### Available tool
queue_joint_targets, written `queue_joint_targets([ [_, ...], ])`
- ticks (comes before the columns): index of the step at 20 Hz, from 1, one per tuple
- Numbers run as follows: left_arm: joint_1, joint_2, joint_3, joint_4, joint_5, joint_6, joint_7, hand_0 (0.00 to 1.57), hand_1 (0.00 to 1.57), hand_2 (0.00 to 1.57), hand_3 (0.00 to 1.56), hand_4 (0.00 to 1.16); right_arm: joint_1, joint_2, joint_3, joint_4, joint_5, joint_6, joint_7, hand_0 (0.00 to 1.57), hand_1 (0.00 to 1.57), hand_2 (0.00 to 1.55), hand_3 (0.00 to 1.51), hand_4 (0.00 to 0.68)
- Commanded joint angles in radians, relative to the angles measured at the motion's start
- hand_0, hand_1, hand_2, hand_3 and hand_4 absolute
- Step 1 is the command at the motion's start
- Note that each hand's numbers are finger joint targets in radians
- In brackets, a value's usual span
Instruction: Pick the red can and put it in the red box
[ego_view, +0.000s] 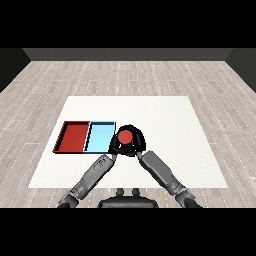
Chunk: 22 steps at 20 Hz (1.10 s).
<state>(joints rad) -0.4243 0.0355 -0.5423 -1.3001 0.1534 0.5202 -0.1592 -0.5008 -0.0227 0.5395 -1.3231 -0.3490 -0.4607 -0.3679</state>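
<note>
Red can (125, 136) apparently clutched by right robot hand (137, 141), beside blue tray (99, 138); could land there instead of red tray (74, 136).

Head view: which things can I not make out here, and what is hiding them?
- Red can: only its top shows; both black hands surround it and hide its sides.
- Right robot hand and left robot hand: they merge into one dark mass around the can, so which fingers touch it cannot be told.
- Can against the light blue tray: whether it touches the tray's rim is hidden by the left robot hand.
- Red tray: fully visible.
</note>
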Motion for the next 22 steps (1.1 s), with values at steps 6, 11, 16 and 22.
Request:
queue_joint_targets([
  [6, -0.007, -0.034, 0.016, 0.035, -0.031, 0.002, 0.026, 1.57, 1.57, 1.5, 1.34, 0.86, 0.043, 0.021, -0.042, -0.052, 0.018, 0.057, -0.006, 1.52, 1.52, 1.45, 1.39, 0.541],
  [11, -0.015, -0.034, -0.066, -0.054, -0.046, 0.108, 0.087, 1.57, 1.57, 1.53, 1.43, 0.87, 0.03, 0.003, -0.035, -0.057, 0.022, 0.036, -0.003, 1.52, 1.52, 1.46, 1.4, 0.547],
  [16, -0.024, -0.034, -0.002, 0.052, 0.043, 0.042, -0.059, 1.57, 1.57, 1.55, 1.47, 1.03, -0.003, 0.021, 0.011, -0.056, -0.053, 0.032, 0.02, 1.4, 1.4, 1.41, 1.37, 0.471],
  [22, -0.028, -0.034, -0.018, 0.016, 0.027, 0.059, -0.022, 1.57, 1.57, 1.57, 1.49, 1.14, 0.036, 0.022, -0.014, -0.084, 0.018, 0.085, 0.01, 0.0, 0.0, 0.0, 0.0, 0.0],
])
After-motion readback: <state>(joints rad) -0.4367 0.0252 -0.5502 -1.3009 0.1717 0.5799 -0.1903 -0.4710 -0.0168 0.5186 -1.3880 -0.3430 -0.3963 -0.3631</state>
